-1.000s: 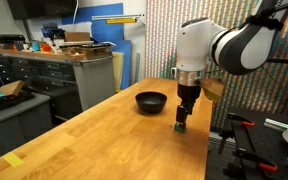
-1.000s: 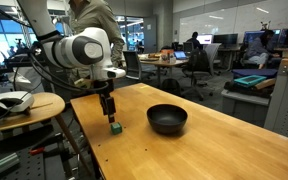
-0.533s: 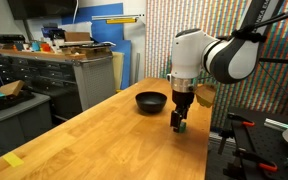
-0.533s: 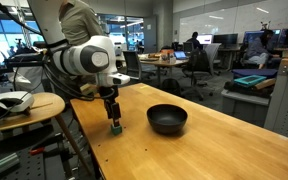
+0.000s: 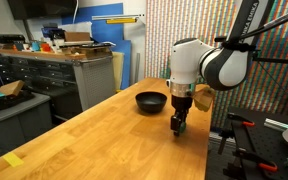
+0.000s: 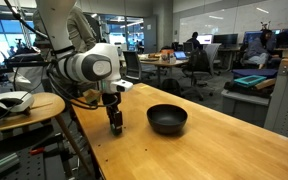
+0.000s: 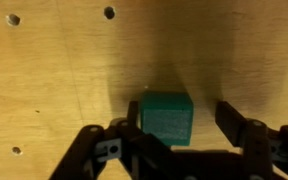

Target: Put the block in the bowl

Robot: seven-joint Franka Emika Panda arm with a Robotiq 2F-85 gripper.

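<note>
The block (image 7: 167,118), a small dark green cube, sits on the wooden table (image 5: 94,140) in the wrist view. My gripper (image 7: 182,114) is open and lowered around it. One finger (image 7: 132,118) is right against the block's side, the other finger (image 7: 234,120) stands a gap away. In both exterior views the gripper (image 5: 180,125) (image 6: 116,126) reaches down to the tabletop and its fingers partly hide the block. The black glossy bowl (image 5: 151,101) (image 6: 167,119) stands empty on the table a short way from the gripper.
The gripper works near the table's edge (image 6: 89,135). Small holes (image 7: 109,13) dot the tabletop. A grey workbench with clutter (image 5: 59,60) stands beyond the table. A round side table (image 6: 24,108) with a white object stands beside it.
The arm has bent lower and the gripper has come down over the block, which showed below the fingers before and is now partly hidden between them. The bowl has not moved.
</note>
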